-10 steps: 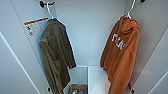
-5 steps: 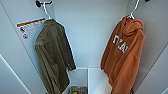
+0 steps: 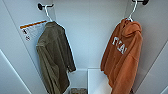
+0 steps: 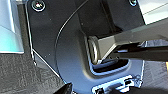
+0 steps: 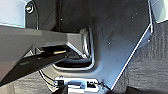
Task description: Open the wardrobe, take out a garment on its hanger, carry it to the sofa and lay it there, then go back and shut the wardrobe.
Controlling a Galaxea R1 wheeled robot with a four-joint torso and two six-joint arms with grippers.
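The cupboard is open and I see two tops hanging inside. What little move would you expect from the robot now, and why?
Probably raising an arm toward the white hanger of the orange hoodie, on the right. The wardrobe stands open, the hoodie hangs untouched from its dark hook, and the olive jacket on the left is not wanted.

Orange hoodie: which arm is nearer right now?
Right, likely. The orange hoodie hangs at the robot's right in the wardrobe. Both wrist cameras face dark carpet, so both arms seem lowered, neither at it.
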